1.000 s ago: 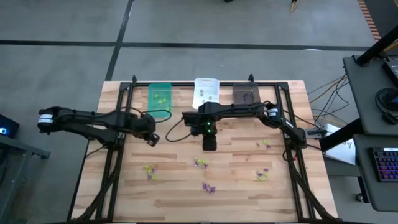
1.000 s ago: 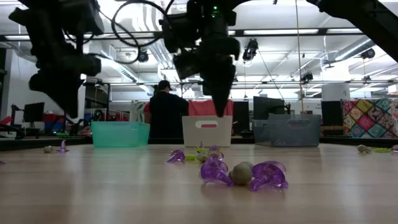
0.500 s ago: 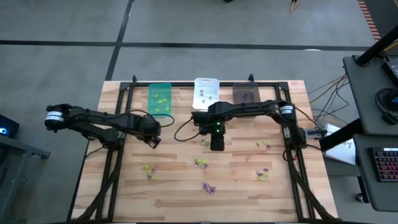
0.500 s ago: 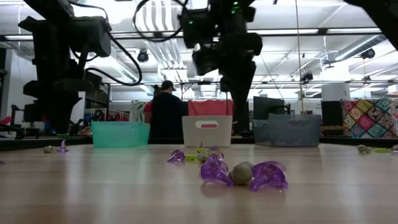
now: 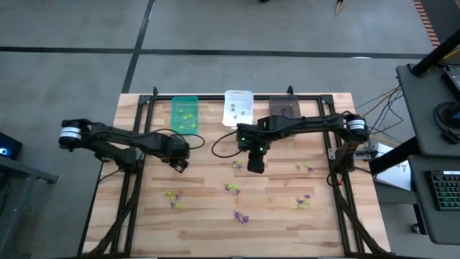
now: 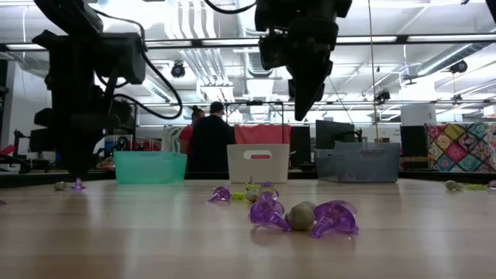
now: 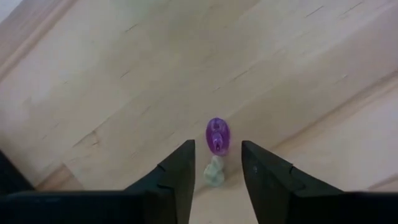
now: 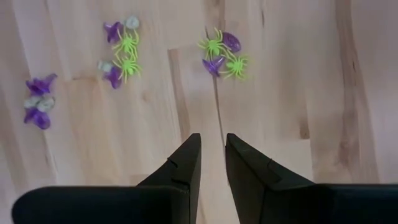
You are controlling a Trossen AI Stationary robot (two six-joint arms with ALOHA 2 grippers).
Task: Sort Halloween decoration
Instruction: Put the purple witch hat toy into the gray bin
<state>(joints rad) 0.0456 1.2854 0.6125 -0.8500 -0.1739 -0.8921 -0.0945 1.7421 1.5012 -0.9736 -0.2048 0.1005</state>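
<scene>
Light wooden slatted table [image 5: 215,208], high view. Tiny purple and yellow-green spiky plastic trinkets [image 5: 231,188] lie scattered lower centre. Left gripper [image 5: 180,165], left of centre, fingers parted, empty. Right gripper [image 5: 255,167], centre, fingers narrowly apart, holding nothing.

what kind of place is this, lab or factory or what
Most likely a robotics lab or open workshop. The wooden table sits on a bare concrete floor, a desk with a keyboard and cables stands beside it, and the low view shows ceiling strip lights, monitors and a person standing in the room behind.
</scene>
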